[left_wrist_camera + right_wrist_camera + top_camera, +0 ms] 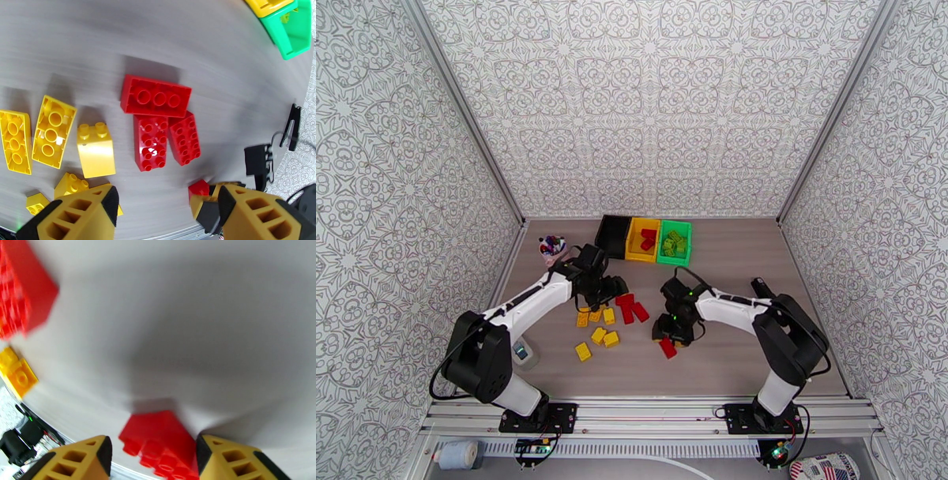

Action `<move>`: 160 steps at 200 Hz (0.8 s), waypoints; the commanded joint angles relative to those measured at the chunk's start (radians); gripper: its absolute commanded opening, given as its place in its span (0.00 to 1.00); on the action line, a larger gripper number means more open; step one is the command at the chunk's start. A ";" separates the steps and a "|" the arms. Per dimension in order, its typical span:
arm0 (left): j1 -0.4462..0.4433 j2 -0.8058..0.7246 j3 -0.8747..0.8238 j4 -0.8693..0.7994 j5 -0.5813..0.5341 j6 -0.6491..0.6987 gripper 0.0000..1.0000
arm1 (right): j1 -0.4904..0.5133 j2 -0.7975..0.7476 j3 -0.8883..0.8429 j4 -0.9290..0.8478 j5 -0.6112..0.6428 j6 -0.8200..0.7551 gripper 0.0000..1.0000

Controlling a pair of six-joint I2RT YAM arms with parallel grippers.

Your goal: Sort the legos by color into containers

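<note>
Right end effector (153, 442): orange fingers parted to a middling width, straddling one red brick (158, 433) that lies on the surface (758, 347). A sliver of bare surface shows between the brick and one finger, so the brick is bracketed, not clamped. Position: right of centre, towards the near edge.

Left end effector (166, 199): fingers parted to a middling width, nothing between them, hanging over the loose bricks left of centre.

Red group (158, 118): three bricks touching one another. One lies crosswise, hollow side up, against the ends of two studs-up bricks. Bare surface on its far and right sides.

Yellow group (597, 328): about six bricks just left of the red group, loosely spread with small gaps between them. Two lie hollow side up.

Containers: black bin (612, 234), yellow bin (630, 241) and green bin (688, 241), side by side in a row at the far edge of the surface, below the back wall. The green bin holds green bricks (675, 243). The yellow bin holds red pieces (648, 239). The black bin's contents cannot be made out.

Pink cup of pens (552, 249): far left, just beside the left arm's wrist, close to the left edge.

Open room: a bare band between bins and loose bricks. The right third is bare apart from the right arm and a black object beyond it. A bare strip runs along the near edge.
</note>
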 commanded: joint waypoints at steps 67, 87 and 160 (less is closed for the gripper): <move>0.015 -0.076 -0.056 0.019 -0.013 -0.018 0.72 | 0.123 0.093 0.153 -0.243 0.226 0.023 0.61; 0.027 -0.108 -0.085 0.017 -0.018 -0.026 0.73 | 0.138 0.128 0.193 -0.254 0.239 0.023 0.60; 0.054 -0.203 -0.155 -0.008 -0.016 -0.018 0.78 | 0.134 0.139 0.255 -0.280 0.262 0.010 0.34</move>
